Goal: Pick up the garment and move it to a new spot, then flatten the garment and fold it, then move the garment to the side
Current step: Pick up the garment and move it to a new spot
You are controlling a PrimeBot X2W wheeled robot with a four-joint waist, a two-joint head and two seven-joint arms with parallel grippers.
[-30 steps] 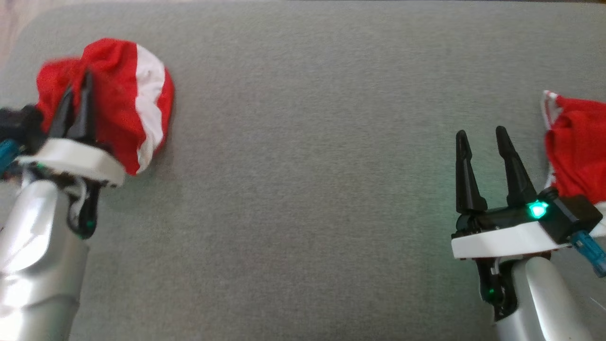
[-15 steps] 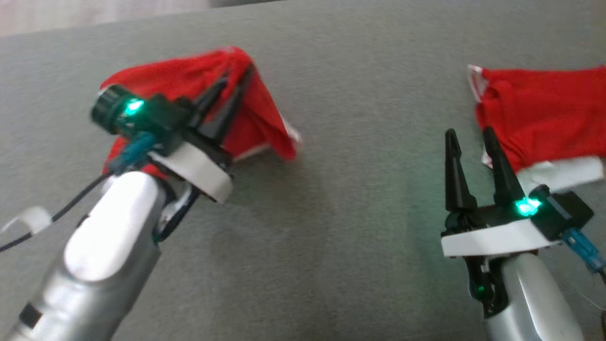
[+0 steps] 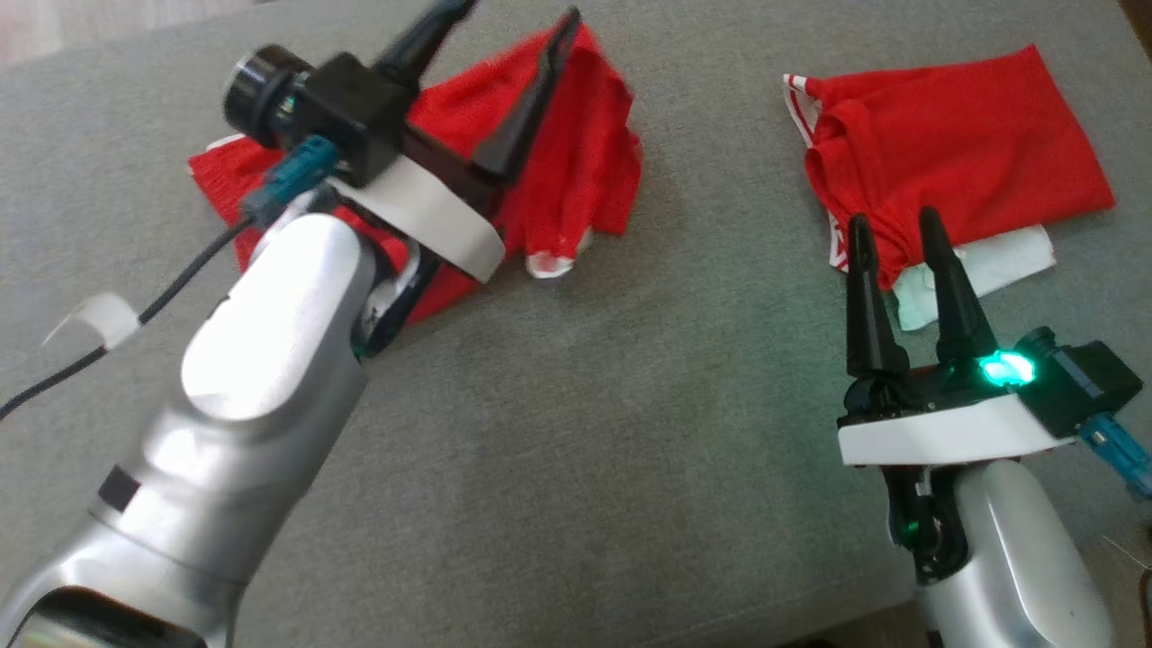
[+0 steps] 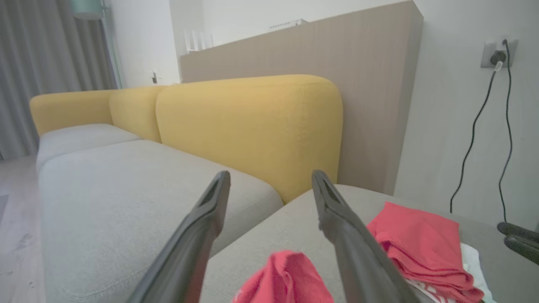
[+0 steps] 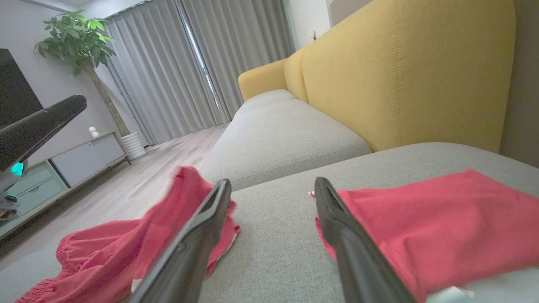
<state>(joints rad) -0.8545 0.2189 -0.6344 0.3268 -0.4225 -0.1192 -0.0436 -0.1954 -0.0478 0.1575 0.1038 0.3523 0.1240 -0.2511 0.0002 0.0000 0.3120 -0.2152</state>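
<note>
1. The left gripper (image 3: 519, 13) has its fingers spread wide with nothing between them. The right gripper (image 3: 893, 218) is spread and empty too.
2. The left wrist view shows a yellow backrest (image 4: 252, 126) and a wall socket (image 4: 497, 57). The right wrist view shows grey curtains (image 5: 189, 63) and a plant (image 5: 76, 33).
3. The crumpled red garment (image 3: 576, 171) lies far left on the grey cushion (image 3: 630, 405), beneath the left gripper's fingers.
4. A folded red garment (image 3: 954, 144) lies far right, well apart from the crumpled one. The right gripper's fingertips overlap its near edge; I cannot tell whether they touch.
5. Bare cushion runs between the two garments and across the near side. The cushion's edge shows at the far left corner.
</note>
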